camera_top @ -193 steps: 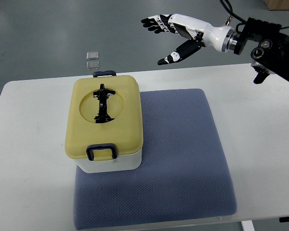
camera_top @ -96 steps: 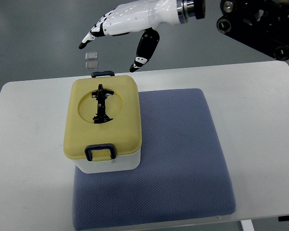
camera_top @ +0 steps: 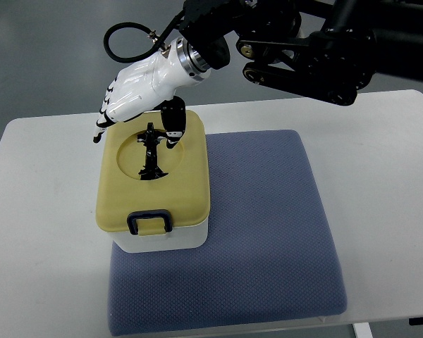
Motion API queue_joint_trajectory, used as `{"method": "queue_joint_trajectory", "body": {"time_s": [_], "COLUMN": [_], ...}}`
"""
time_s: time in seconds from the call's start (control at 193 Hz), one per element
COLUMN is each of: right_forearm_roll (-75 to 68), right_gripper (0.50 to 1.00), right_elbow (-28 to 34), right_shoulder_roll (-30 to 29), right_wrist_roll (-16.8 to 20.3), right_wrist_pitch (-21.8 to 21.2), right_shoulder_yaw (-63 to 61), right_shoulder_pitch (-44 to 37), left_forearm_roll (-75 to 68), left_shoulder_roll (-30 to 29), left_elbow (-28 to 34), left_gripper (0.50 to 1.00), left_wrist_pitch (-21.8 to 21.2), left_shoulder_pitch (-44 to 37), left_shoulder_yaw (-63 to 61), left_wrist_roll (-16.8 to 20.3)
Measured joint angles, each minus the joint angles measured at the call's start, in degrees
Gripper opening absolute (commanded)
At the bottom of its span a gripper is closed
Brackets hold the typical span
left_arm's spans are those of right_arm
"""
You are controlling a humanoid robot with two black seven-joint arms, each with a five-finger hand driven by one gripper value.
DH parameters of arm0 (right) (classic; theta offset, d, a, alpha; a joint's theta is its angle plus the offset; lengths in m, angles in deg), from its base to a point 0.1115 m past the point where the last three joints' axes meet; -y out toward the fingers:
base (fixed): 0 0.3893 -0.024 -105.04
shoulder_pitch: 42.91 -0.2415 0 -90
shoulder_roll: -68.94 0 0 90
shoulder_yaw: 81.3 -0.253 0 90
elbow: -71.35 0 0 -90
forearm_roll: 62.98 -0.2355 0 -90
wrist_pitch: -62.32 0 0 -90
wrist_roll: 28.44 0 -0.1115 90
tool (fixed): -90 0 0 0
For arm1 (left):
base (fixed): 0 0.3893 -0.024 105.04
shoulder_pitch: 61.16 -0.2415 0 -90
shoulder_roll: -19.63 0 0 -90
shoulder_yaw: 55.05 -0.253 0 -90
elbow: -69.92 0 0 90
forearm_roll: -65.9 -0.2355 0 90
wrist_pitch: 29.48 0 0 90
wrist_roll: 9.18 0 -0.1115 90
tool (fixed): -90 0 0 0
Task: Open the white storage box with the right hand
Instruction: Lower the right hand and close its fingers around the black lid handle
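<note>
Storage box (camera_top: 154, 211) lidded; right hand (camera_top: 137, 95) over far edge (perhaps touching).

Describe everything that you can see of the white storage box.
The white storage box has a white body, seemingly plastic, and a yellow lid, shut, with a round recess holding a folded black handle. A dark latch sits on the near edge. It stands upright on the blue mat, at its left part. The right hand hovers over the lid's far edge, fingers spread; contact is unclear.

The right hand (camera_top: 137, 95) has swung from the 1 o'clock corner down and leftward, now hanging with fingers spread over the far edge of the storage box (camera_top: 154, 184), thumb above its lid
</note>
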Motion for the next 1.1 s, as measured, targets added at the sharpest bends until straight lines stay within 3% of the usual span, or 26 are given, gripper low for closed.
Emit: {"method": "queue_joint_trajectory", "body": {"time_s": [0.514,0.67,1.101], "right_forearm_roll": [4.0,4.2,4.2], "right_gripper": [0.930,0.909,0.639], "right_elbow": [-4.5,-4.6,-4.7], "right_shoulder_roll": [-2.6,-2.5,-2.4], "right_wrist_roll": [0.3,0.3,-0.3], "right_wrist_pitch": [4.6,6.6,7.4], "right_shoulder_yaw": [1.1,2.8,2.9], "right_shoulder_pitch": [4.8,5.7,6.3], "left_forearm_roll": [0.0,0.0,0.0], "left_shoulder_roll": [0.0,0.0,0.0], "left_elbow": [0.0,0.0,0.0], "left_gripper": [1.000,1.000,1.000], "left_wrist_pitch": [0.0,0.0,0.0], "left_shoulder_pitch": [0.0,0.0,0.0], "left_shoulder_yaw": [0.0,0.0,0.0], "left_wrist_roll": [0.0,0.0,0.0]}}
